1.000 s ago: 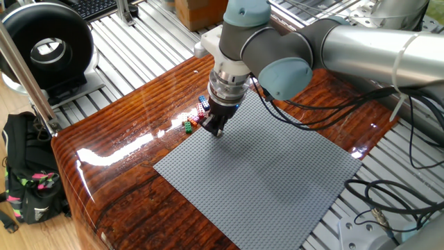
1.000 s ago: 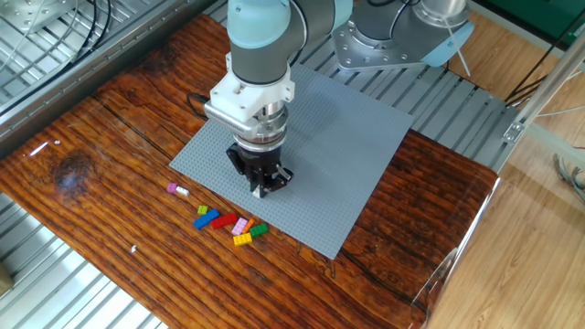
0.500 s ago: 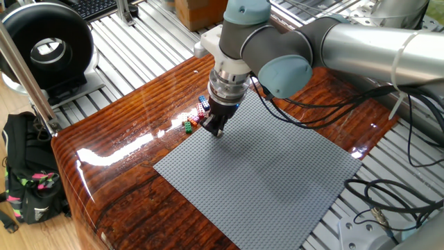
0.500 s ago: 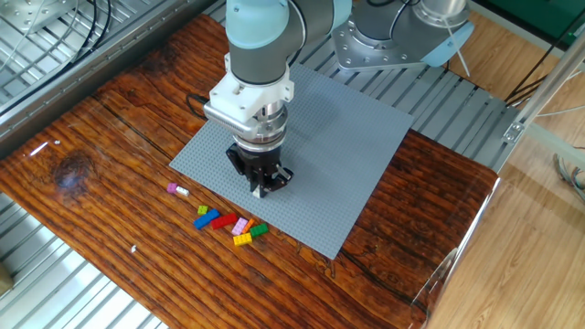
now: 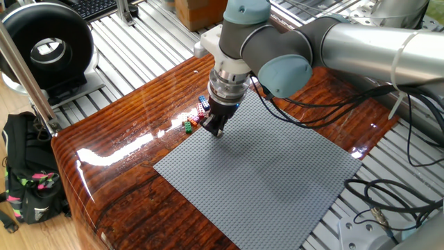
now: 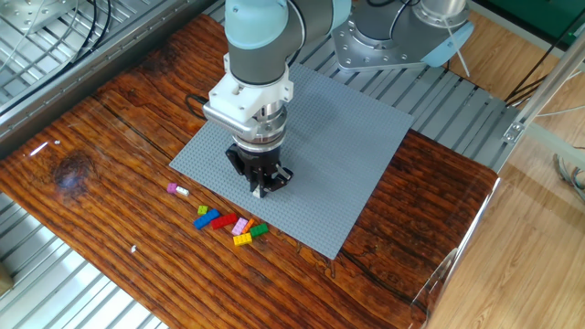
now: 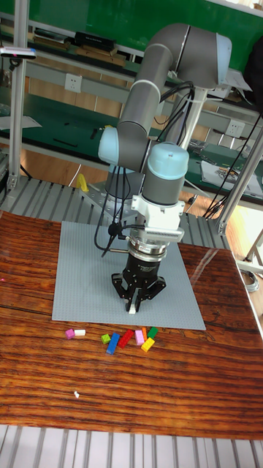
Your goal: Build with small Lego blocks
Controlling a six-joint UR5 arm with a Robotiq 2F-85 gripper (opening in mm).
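Pointing straight down, gripper (image 7: 132, 307) pinching white block (image 7: 131, 311), over baseplate (image 7: 80, 270)

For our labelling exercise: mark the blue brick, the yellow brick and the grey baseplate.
blue brick (image 6: 207, 219): the other fixed view, middle of its top.
yellow brick (image 6: 241, 239): the other fixed view, middle of its top.
grey baseplate (image 6: 352, 146): the other fixed view, bare studded area right of the arm.

I see a glossy varnished wood worktop (image 6: 110, 183), matt grey studded plastic baseplate (image 6: 347, 155), shiny plastic blocks (image 6: 228, 224), ribbed metal surround (image 5: 146, 48)
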